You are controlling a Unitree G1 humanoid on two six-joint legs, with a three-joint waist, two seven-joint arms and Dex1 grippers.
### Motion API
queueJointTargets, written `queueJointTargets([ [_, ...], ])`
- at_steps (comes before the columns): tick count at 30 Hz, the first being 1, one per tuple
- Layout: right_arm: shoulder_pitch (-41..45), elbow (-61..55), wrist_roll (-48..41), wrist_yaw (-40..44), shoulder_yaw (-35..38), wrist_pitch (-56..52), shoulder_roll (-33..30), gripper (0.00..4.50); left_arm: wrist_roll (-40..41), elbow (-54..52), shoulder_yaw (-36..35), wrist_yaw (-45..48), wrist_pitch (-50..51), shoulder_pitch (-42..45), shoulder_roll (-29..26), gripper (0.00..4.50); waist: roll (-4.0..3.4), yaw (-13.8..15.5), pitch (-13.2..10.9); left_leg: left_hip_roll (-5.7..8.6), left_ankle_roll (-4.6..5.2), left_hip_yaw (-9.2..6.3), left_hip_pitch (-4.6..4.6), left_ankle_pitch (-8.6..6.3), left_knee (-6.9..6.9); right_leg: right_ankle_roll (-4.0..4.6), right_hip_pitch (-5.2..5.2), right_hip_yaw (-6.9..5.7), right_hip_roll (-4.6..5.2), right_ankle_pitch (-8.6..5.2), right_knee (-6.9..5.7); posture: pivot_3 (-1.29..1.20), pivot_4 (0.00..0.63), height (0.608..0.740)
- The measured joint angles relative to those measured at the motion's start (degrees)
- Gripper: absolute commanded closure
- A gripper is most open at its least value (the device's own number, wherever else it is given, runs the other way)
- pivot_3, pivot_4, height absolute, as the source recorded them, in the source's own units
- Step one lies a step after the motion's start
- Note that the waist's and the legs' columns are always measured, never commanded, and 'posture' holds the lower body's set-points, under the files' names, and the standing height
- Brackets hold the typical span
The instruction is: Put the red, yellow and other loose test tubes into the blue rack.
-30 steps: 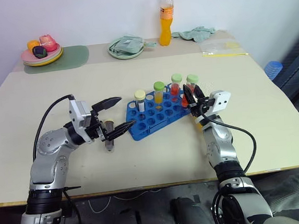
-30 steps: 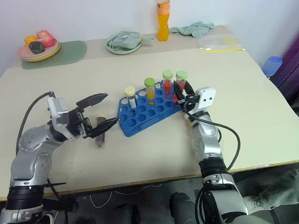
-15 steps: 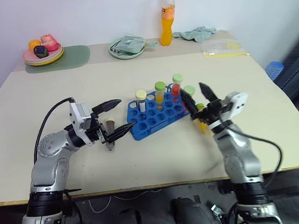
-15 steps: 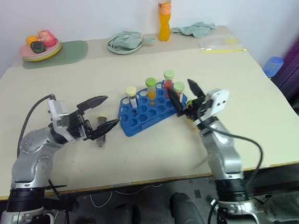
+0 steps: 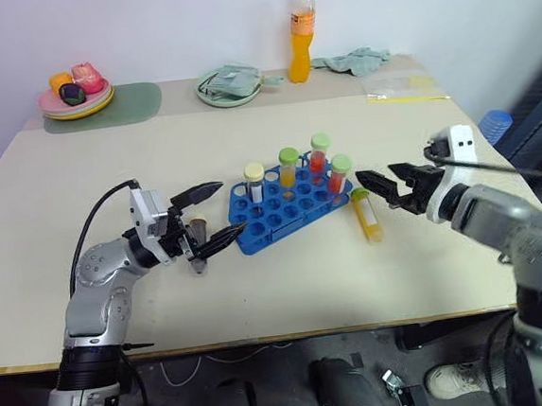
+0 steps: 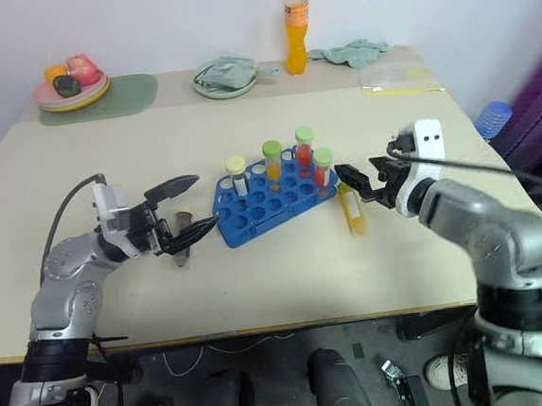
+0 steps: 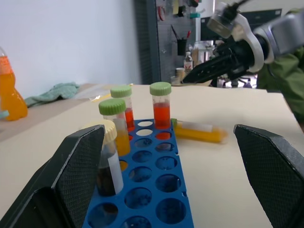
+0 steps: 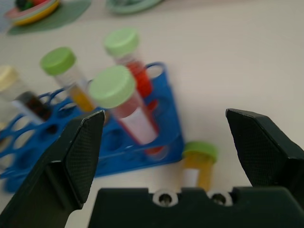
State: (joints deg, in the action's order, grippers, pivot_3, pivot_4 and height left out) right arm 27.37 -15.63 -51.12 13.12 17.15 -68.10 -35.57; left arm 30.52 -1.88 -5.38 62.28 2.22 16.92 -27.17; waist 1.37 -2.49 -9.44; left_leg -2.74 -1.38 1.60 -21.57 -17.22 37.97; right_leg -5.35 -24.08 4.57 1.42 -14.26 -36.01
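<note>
arms: silver-grey shells, black joints; hands: left hand, right hand, 2 black textured fingers; cables: black

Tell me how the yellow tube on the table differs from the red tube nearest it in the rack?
The yellow tube lies flat on the table beside the blue rack; the red tube stands upright in a rack hole. One holds yellow liquid, the other red. Both have green caps, and neither is gripped.
</note>
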Motion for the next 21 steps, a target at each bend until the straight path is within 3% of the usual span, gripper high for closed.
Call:
queueJointTargets([
  [5,3.13,4.91,1.94,0.49,-2.81,-9.32,-7.57,0.01,-0.08,0.87,-0.04,0.76,-1.79,-0.60,0.23,0.00,0.00,0.30,0.00,0.04,0.02,0.02,-0.22,-0.01,0.02,-0.01,-0.09,-0.01,0.08,0.00,0.17,0.00,0.150,0.740],
  [11,12.63,10.55,2.62,-0.15,-12.03,-23.37,-9.22,0.01,-0.26,1.26,0.12,0.73,-2.78,-0.71,0.98,0.00,0.00,-0.19,0.00,0.00,0.02,0.01,-0.34,-0.01,0.04,-0.02,-0.29,0.01,0.01,0.01,0.12,0.00,0.150,0.740],
  [21,23.57,23.26,1.26,-1.43,-25.53,-24.06,-8.71,0.01,-1.40,-2.03,1.34,-3.47,-1.52,-0.35,2.44,0.00,0.00,0.07,0.01,0.03,0.02,-0.01,-0.65,-0.01,0.07,-0.19,-0.41,-0.04,0.08,0.11,0.30,0.00,0.150,0.740],
])
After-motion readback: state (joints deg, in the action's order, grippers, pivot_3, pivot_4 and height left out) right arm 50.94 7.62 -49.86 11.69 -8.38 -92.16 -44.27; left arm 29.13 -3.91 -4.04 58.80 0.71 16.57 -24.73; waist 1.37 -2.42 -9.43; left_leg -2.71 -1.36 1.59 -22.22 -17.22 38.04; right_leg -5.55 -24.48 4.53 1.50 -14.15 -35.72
